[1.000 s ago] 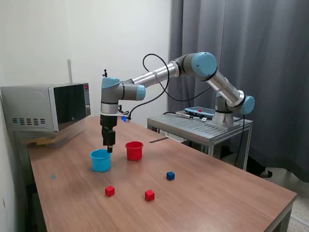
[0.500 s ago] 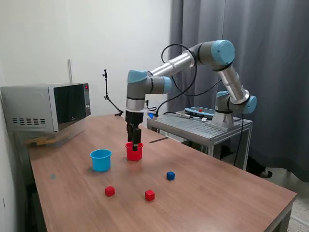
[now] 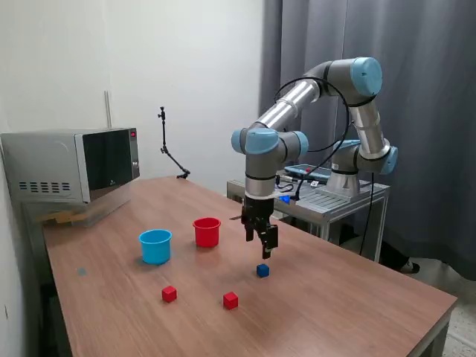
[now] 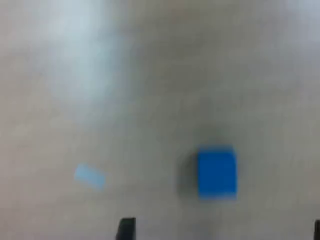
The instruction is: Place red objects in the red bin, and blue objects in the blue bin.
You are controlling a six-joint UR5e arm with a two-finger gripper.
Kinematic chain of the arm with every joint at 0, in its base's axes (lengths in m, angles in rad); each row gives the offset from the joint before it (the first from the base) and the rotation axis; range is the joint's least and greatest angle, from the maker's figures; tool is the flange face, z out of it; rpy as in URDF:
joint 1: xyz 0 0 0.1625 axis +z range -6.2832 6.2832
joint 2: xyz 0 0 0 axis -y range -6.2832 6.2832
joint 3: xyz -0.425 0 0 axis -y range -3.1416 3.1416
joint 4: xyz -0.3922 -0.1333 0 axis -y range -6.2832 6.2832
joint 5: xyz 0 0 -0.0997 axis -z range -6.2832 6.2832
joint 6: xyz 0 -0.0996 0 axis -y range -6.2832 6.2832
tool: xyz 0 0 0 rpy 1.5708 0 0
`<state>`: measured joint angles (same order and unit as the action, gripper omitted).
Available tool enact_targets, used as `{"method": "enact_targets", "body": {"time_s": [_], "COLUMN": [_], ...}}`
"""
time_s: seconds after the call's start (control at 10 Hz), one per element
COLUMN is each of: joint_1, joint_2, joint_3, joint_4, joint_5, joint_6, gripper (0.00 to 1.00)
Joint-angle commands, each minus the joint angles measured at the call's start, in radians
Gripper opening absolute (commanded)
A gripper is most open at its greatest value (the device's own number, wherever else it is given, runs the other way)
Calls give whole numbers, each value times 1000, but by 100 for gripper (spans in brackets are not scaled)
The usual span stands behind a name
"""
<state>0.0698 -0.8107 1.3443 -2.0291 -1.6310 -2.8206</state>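
**End effector open and empty above the blue cube**

You have the end effector (image 3: 263, 248) hanging just above the counter (image 3: 342, 305), pointing down, with its fingers spread apart and nothing between them. In the wrist view only two dark fingertips (image 4: 127, 229) show at the picture's edge, wide apart, and the picture is blurred.

The one blue cube (image 3: 262, 271) you can see sits on the counter almost directly under the end effector, not touching it. In the wrist view the same blue cube (image 4: 216, 171) lies on the bare wood between the two fingertips, nearer to one side than the other. A pale blue patch (image 4: 89, 176) also shows on the wood there; you cannot tell what it is.

Two red cubes rest nearer to the camera: one red cube (image 3: 230, 300) just to the exterior view's left of the blue cube and closer, the other red cube (image 3: 169, 294) farther left. They sit well apart from each other.

The red cup (image 3: 207, 231) and the light blue cup (image 3: 155, 246) stand upright side by side, near each other but not touching, on the exterior view's left of the end effector. The blue cup is the leftmost. Their insides are partly visible from this angle.

A microwave (image 3: 71, 165) stands at the far left of the counter.
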Motion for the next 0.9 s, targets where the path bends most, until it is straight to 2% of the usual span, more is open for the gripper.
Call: {"method": "enact_targets", "body": {"time_s": [0.0, 0.2, 0.5, 0.8], "joint_1": [39, 41, 61, 53], "joint_2": [-56, -68, -67, -39], "joint_3": [134, 164, 148, 161], "joint_4": [-57, -69, -92, -154], "joint_5": [36, 37, 37, 39], "joint_6": [1, -8, -107, -120], "gripper": [100, 100, 100, 100]}}
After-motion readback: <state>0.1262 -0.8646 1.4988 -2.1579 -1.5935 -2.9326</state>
